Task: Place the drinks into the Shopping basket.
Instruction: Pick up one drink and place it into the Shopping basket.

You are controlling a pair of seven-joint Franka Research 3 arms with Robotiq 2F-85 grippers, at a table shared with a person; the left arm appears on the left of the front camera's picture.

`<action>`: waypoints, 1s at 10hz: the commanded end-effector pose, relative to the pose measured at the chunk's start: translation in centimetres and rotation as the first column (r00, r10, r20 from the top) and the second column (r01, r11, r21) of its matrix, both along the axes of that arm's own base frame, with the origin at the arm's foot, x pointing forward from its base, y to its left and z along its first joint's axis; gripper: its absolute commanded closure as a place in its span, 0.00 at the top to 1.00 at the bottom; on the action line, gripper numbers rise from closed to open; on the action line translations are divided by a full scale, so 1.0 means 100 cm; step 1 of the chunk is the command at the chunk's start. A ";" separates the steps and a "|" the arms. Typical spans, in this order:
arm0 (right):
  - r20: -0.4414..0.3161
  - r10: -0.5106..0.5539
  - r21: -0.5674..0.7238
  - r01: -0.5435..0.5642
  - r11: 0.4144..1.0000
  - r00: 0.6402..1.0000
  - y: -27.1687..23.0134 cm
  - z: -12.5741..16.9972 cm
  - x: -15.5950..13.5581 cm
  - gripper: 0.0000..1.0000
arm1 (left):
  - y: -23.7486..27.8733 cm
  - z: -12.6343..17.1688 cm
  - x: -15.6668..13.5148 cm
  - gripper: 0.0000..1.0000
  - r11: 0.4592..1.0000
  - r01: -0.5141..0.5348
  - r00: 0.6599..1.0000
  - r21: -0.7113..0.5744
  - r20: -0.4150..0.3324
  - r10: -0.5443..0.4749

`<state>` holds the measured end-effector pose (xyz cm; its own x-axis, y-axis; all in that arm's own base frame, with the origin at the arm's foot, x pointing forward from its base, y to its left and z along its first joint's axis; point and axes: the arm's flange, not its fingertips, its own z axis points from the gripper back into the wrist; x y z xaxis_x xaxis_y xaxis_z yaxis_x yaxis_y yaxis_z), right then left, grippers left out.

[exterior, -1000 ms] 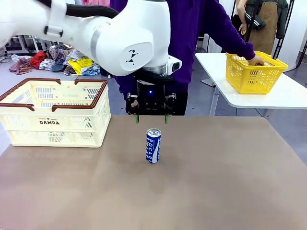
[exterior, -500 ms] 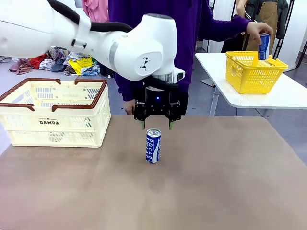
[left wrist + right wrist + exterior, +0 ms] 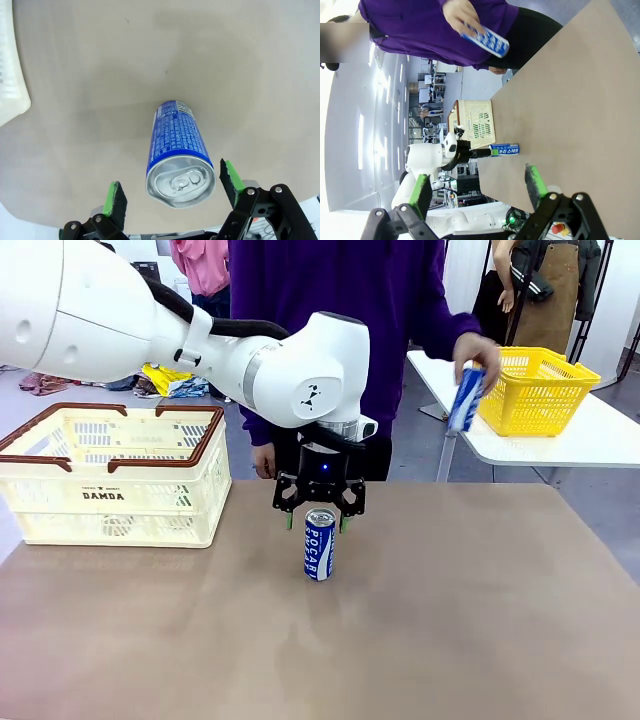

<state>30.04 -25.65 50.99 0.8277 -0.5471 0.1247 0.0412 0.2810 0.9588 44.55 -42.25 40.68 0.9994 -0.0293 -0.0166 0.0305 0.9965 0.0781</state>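
Upright near the middle of the brown table (image 3: 450, 620), a blue can (image 3: 319, 545) with white lettering stood between the jaws of the left arm (image 3: 200, 340). These were spread wide around its silver top, with one green pad (image 3: 116, 197) on either side and neither touching the metal. Toward ten o'clock of that can sat the cream Shopping basket (image 3: 110, 495) with its dark brown rim, well apart from it at the table's far left. Toward two o'clock a person in a purple top held a second blue can (image 3: 465, 398), tilted, in one hand (image 3: 478, 350) in the air just beside a yellow mesh basket (image 3: 540, 390) on a white side table (image 3: 600, 440). The jaws of the right arm, seen from its wrist, were likewise apart and held nothing
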 end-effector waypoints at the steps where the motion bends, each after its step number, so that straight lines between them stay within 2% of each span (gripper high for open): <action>1: 0.028 0.006 0.003 -0.006 1.000 1.000 -0.001 0.001 0.001 1.00 | 0.001 0.000 0.003 1.00 1.000 -0.021 0.999 -0.004 -0.027 0.021; 2: 0.028 0.006 0.003 -0.006 1.000 1.000 -0.001 0.001 0.001 1.00 | 0.016 0.009 0.002 1.00 0.998 -0.003 0.999 -0.066 -0.040 0.001; 3: 0.028 0.006 0.003 -0.006 1.000 1.000 -0.001 0.001 0.001 1.00 | 0.038 0.030 -0.007 1.00 0.982 0.063 0.997 -0.177 -0.041 -0.071; 5: 0.028 0.006 0.003 -0.006 1.000 1.000 -0.001 0.001 0.001 1.00 | 0.122 0.099 -0.041 1.00 0.923 0.113 0.993 -0.369 0.078 -0.090; 6: 0.028 0.006 0.003 -0.006 1.000 1.000 -0.001 0.001 0.001 1.00 | 0.170 0.129 -0.052 1.00 0.904 0.123 0.990 -0.409 0.111 -0.085; 7: 0.028 0.006 0.003 -0.006 1.000 1.000 -0.001 0.001 0.001 1.00 | 0.221 0.153 -0.057 1.00 0.866 0.158 0.987 -0.475 0.092 -0.130; 8: 0.028 0.006 0.003 -0.006 1.000 1.000 -0.001 0.001 0.001 1.00 | 0.262 0.164 -0.056 1.00 0.825 0.164 0.986 -0.541 0.056 -0.159; 9: 0.028 0.006 0.003 -0.006 1.000 1.000 -0.001 0.001 0.001 1.00 | 0.306 0.167 -0.054 1.00 0.763 0.193 0.975 -0.617 0.031 -0.222; 10: 0.028 0.006 0.003 -0.006 1.000 1.000 -0.001 0.001 0.001 1.00 | 0.352 0.164 -0.050 1.00 0.701 0.169 0.975 -0.693 0.012 -0.223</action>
